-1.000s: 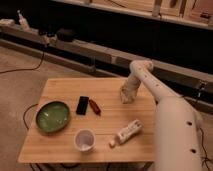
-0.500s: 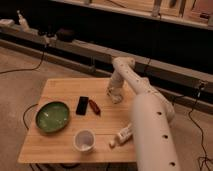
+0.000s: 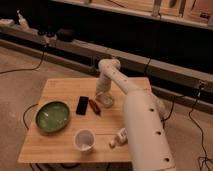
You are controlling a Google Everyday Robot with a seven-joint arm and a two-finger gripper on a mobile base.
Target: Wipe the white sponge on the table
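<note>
The white sponge (image 3: pixel 105 100) is a small off-white block resting on the table (image 3: pixel 60 90), a light wooden plank top, just right of its middle. My gripper (image 3: pixel 104 96) comes straight down from the bent arm and is shut on the sponge, pressing it against the wood. The fingers cover the sponge's top.
On the table's left side is a green bowl (image 3: pixel 52 117). A black phone (image 3: pixel 82 105) and a small red-brown object (image 3: pixel 95 107) lie just left of the sponge. A white cup (image 3: pixel 84 140) and a white bottle (image 3: pixel 118 138) lie near the front edge. My white arm covers the table's right side.
The gripper has slid left across the table with the sponge under it, from the right part toward the middle, ending close to the red-brown object.
</note>
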